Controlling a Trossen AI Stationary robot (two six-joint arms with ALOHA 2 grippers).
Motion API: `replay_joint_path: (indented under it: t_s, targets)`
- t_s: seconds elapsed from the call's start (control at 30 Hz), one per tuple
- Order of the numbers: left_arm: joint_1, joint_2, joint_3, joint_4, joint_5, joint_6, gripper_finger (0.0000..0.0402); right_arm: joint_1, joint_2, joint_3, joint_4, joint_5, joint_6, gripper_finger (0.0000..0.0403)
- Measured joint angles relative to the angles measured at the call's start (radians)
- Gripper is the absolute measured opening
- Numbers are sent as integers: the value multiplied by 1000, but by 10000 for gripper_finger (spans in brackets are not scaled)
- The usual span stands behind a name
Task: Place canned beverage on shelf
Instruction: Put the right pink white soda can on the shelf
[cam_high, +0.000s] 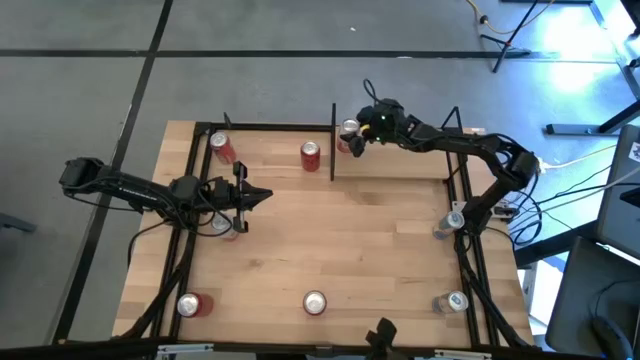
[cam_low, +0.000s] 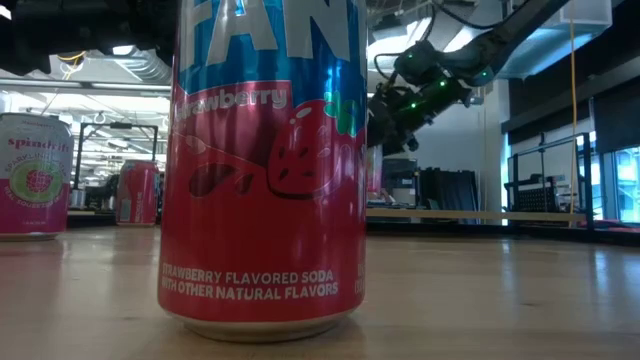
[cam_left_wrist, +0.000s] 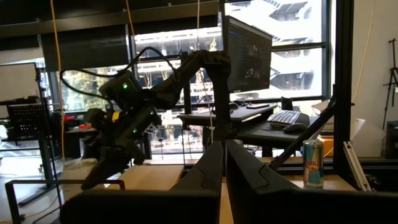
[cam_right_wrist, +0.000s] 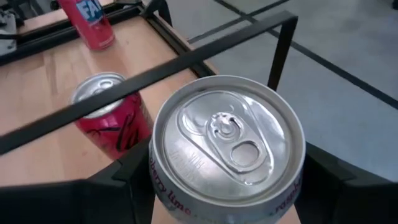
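Note:
The can (cam_right_wrist: 227, 149) I hold has a silver top and a white and pink wall. My right gripper (cam_high: 352, 136) is shut on it at the table's far edge, just right of the shelf's dark divider (cam_high: 333, 140). On the light-wood table top, left of the divider, stand a red can (cam_high: 310, 154) and a red Fanta can (cam_high: 222, 148). Whether the held can touches the ledge I cannot tell. My left gripper (cam_high: 258, 195) is shut and empty over the table's left part, above a can (cam_high: 222, 226). My right gripper pinches the can's side wall (cam_right_wrist: 163, 186) between its two fingers (cam_right_wrist: 121, 177), one on each side, just below the top rim. The fingers come from the table's right, slanting down. The can stays upright, its top up.
Loose cans stand on the table: a silver one (cam_high: 450, 222) at the right, three along the near edge (cam_high: 190, 303), (cam_high: 314, 302), (cam_high: 450, 300). A big strawberry Fanta can (cam_low: 262, 170) fills the low view. Black frame bars (cam_high: 190, 230) edge the table.

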Motion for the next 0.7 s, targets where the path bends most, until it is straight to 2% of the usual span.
replay_joint_path:
  t_s: [0.5,0.57,0.7]
  targets:
    - [0,0,0,0,0,1,1,13,47,2,14,0,-17,257]
    - [0,0,0,0,0,1,1,13,47,2,12,0,-20,282]
    - [0,0,0,0,0,1,1,14,47,2,15,-1,-23,359]
